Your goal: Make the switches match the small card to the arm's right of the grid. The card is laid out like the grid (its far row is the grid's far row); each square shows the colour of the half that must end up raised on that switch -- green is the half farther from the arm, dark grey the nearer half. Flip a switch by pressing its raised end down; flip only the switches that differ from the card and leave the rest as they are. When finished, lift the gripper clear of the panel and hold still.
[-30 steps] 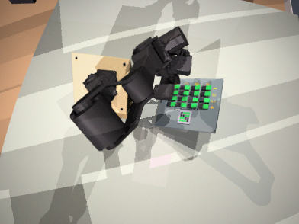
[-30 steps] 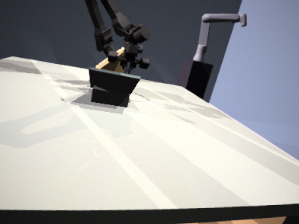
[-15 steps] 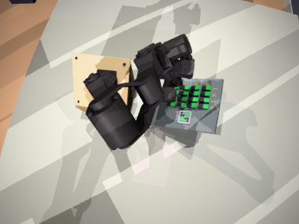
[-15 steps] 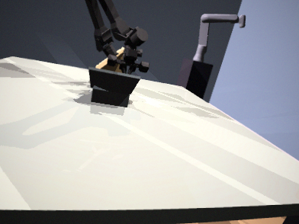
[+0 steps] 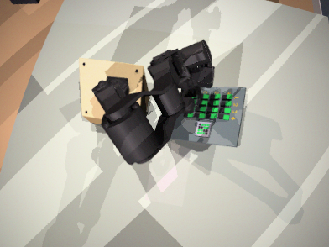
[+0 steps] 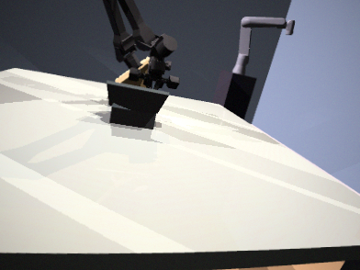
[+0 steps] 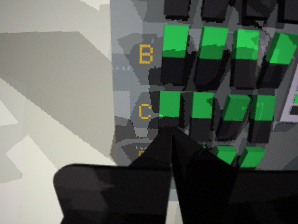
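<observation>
The switch panel (image 5: 228,137) (image 6: 137,95) (image 7: 125,92) is located in front of the arm, tilted on a block-like support (image 6: 133,117); the slope presumably presents the switches to the tool. The small card (image 5: 203,128) (image 7: 289,112) is mounted on the panel beside the grid, on the arm's right, apparently so that target and switches share one orientation.

The gripper (image 5: 191,103) (image 6: 153,86) (image 7: 169,132) is clenched, with nothing between its fingers. The closed tips form a narrow probe, suited to pressing one raised end without disturbing adjacent switches. They are positioned at the nearer end of the first switch in row C (image 7: 170,103); contact cannot be confirmed. A press on that dark half is the likely purpose.

Beyond the panel, the black arm (image 5: 130,143) (image 6: 142,39) folds back to its tan base block (image 5: 93,67) (image 6: 125,78).

Visibility is limited as follows. In the wrist view, the fingers cover most of row D's first two switches, row A is cut off above, and only the card's edge shows. In the top view, the arm obscures the grid's nearer corner, and the card's squares are too small to read reliably. The exterior view shows only the panel's back.
</observation>
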Robot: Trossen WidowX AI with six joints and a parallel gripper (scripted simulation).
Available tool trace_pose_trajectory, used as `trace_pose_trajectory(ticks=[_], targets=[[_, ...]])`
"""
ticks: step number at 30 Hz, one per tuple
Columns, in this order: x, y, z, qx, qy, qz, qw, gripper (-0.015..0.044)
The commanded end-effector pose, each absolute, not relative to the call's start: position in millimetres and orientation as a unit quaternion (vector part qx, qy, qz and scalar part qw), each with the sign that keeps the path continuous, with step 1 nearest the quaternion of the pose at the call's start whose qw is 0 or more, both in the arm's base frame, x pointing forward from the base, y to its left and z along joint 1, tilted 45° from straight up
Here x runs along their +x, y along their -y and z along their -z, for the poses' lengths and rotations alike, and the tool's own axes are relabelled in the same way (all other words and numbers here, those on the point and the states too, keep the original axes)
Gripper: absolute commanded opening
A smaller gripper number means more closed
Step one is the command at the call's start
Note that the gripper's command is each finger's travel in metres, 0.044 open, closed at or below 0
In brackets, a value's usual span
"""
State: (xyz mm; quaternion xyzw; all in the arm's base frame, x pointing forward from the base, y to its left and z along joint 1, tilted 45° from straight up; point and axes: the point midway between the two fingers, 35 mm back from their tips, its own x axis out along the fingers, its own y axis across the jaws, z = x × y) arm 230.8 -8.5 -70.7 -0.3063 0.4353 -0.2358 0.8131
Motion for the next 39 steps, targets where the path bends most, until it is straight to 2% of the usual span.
trace_pose_trajectory(ticks=[1,39], targets=[[230.7,8.3,71.3,-0.307,-0.437,0.234,0.813,0.0000],[232.9,11.4,73.8,-0.307,-0.437,0.234,0.813,0.0000]])
